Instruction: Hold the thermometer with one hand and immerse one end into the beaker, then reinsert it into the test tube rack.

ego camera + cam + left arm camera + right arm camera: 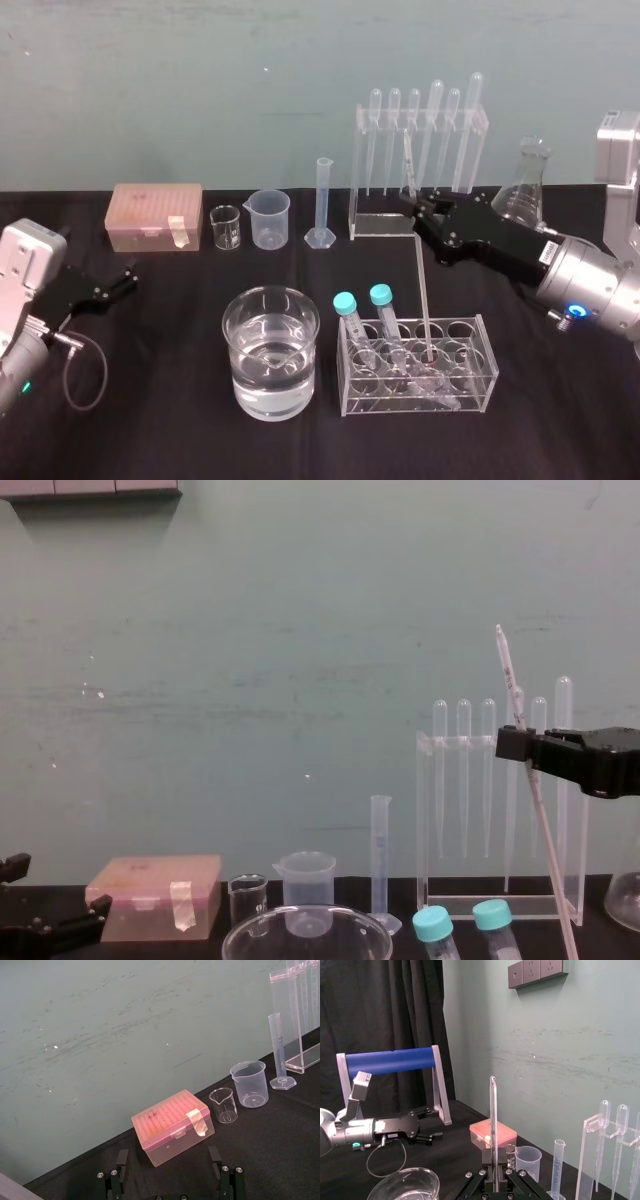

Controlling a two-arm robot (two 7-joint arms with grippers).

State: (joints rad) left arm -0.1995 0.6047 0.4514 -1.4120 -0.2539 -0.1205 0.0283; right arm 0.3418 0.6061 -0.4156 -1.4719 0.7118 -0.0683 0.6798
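Black tablecloth, head view: the right gripper [418,206] clamps the thermometer [422,285] high on its stem, with the red bulb below it in the test tube rack [470,395]. Dragging toward the beaker [270,395] before lifting clear could snap the glass or tip the rack; the left gripper [118,284] lies parked, fingers apart. Chest view: the long axis stands near upright, slightly tilted, bulb end down, top above the jaws.

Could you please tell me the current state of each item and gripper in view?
thermometer: tilted, bulb end in the test tube rack.
beaker: upright, part-filled with clear liquid.
test tube rack: upright, holding two capped tubes.
right gripper: shut on the thermometer.
left gripper: open, empty, low at the left.
pink box: lid closed.
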